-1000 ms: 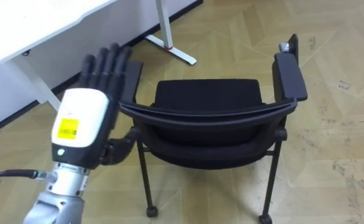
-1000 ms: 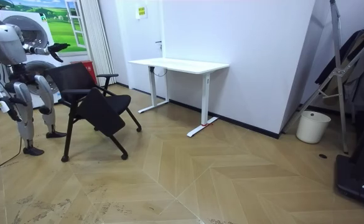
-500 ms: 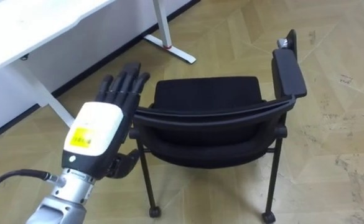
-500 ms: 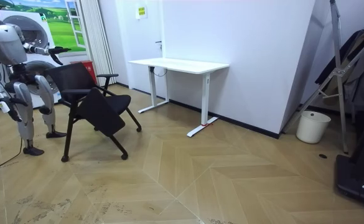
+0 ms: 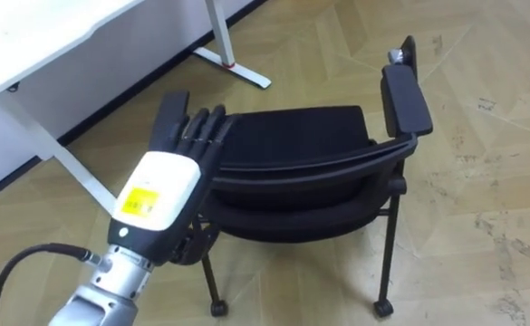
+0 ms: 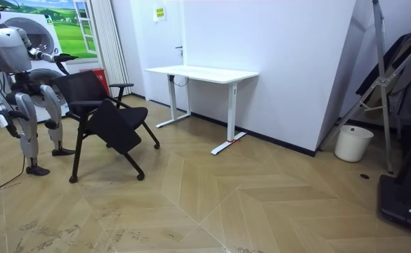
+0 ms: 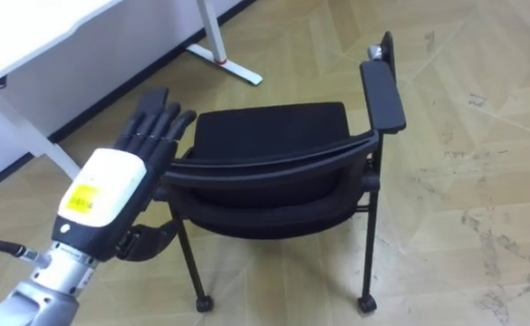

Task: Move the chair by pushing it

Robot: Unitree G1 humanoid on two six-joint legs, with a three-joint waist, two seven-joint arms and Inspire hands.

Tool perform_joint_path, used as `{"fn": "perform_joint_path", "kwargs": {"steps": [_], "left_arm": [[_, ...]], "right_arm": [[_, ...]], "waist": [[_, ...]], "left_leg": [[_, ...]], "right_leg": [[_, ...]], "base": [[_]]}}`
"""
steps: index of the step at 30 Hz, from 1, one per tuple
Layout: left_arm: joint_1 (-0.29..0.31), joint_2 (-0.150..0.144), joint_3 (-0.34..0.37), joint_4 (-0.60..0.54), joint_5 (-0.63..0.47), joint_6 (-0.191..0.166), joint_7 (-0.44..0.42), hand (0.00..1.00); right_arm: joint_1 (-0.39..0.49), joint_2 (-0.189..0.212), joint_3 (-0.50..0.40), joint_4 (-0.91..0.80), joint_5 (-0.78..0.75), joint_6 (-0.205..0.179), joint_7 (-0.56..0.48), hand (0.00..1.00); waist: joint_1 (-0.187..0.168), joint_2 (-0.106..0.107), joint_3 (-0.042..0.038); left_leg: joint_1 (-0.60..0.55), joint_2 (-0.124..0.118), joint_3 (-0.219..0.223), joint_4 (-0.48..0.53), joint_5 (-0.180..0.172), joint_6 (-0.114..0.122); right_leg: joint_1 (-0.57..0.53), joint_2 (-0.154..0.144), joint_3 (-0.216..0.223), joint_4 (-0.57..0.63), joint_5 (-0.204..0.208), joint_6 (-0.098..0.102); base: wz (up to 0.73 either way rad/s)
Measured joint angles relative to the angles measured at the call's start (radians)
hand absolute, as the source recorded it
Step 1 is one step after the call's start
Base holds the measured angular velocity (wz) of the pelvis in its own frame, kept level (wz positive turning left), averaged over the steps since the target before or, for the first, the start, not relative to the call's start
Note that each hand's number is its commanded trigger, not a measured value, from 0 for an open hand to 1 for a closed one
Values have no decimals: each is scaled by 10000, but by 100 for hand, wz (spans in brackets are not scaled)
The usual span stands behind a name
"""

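The black chair with armrests and castors (image 5: 292,136) stands mid-frame, below the white desk (image 5: 29,45) at upper left. The left hand (image 5: 156,195), fingers straight and holding nothing, lies at the backrest's left end, so the push seems barely begun. The right hand (image 6: 3,121) hangs at the room view's left. What the white round bucket (image 6: 353,143) at the room view's right holds cannot be seen.

1. the left hand (image 5: 159,193) has a white back with a yellow label (image 5: 140,201) on it; its fingers (image 5: 203,136) are black.
2. the chair (image 5: 292,140) touching those fingers is black all over: seat, backrest, armrests, legs and castors.
3. the desk (image 5: 29,50) beyond the hand, to its left, is white, with a red band on its foot (image 5: 231,65).
4. the floor (image 5: 482,181) below the hand is light tan wood in a herringbone pattern, with pale scuffed patches to the hand's right.
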Motion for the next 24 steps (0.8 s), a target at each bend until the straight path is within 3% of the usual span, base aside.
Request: {"fn": "perform_joint_path", "kwargs": {"steps": [4, 11, 18, 20, 24], "left_arm": [[-381, 14, -209, 137, -149, -7, 17, 0], [-421, -12, -693, 882, -220, 19, 15, 0], [-539, -246, -691, 1977, -233, 20, 14, 0], [-824, -409, -691, 2638, -238, 33, 1, 0], [-1097, -439, -685, 3162, -438, 185, -68, 0]], "right_arm": [[6, 4, 84, -4, -121, 6, -14, 0], [156, 30, 74, -398, -144, 11, -199, 0], [174, 37, -92, -373, -343, 14, -65, 0], [234, 36, -143, -376, -652, 34, 61, 0], [283, 37, -146, -375, -844, 71, 267, 0]], "waist": [[-157, -28, 19], [-547, -163, 106], [-838, -146, 72], [-838, -151, 63], [-850, -170, 44]], "left_leg": [[39, 20, 115, -54, 0, 0], [108, 71, 308, -94, 0, 0], [164, 87, 450, -104, 0, 0], [183, 93, 450, -102, 0, 0], [182, 99, 479, -102, 0, 0]], "right_leg": [[-55, 15, 118, 11, 16, -6], [-93, 52, 284, 17, 27, -24], [-121, 62, 377, 44, 30, -28], [-158, 68, 489, 97, 30, -28], [-263, 70, 606, 177, 33, -32]], "base": [[-8], [-6], [-6], [-7], [-9]]}}
